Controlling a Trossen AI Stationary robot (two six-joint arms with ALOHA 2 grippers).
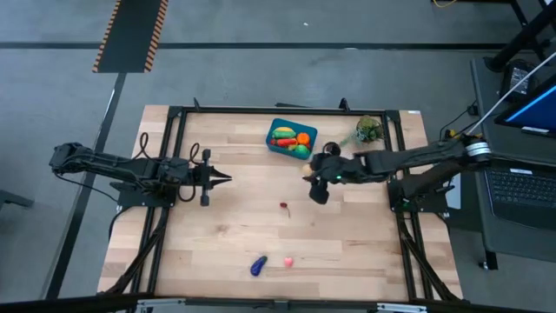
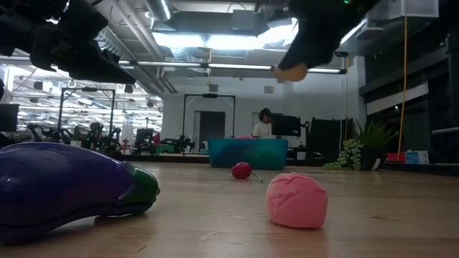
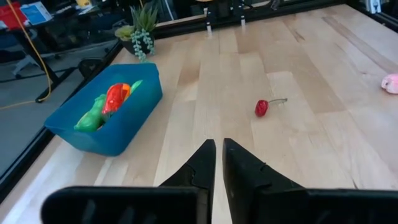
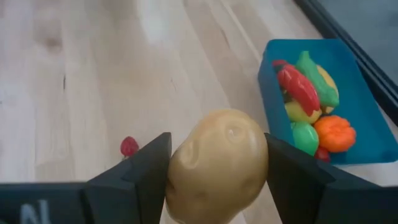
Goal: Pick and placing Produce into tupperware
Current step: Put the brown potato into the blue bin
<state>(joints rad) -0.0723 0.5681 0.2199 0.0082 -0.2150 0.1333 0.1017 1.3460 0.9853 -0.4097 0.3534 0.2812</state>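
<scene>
The teal tub (image 1: 292,138) sits near the table's far edge with several toy pieces inside; it also shows in the right wrist view (image 4: 348,118) and the left wrist view (image 3: 106,112). My right gripper (image 1: 314,181) hovers just near-right of the tub, shut on a tan potato (image 4: 217,165). A red cherry (image 1: 285,206) lies mid-table. A purple eggplant (image 1: 258,266) and a pink piece (image 1: 287,261) lie near the near edge. My left gripper (image 1: 224,179) waits shut over the table's left half. My right gripper pinches the tan potato (image 4: 214,168) between its two fingers, one on each side of its body. The potato is lifted clear of the table, seen high in the low view (image 2: 292,72).
A leafy green plant sprig (image 1: 368,130) stands at the far right corner beside the tub. The black frame rails (image 1: 287,110) run along the table's edges. Bare wood lies between the cherry and the near-edge pieces.
</scene>
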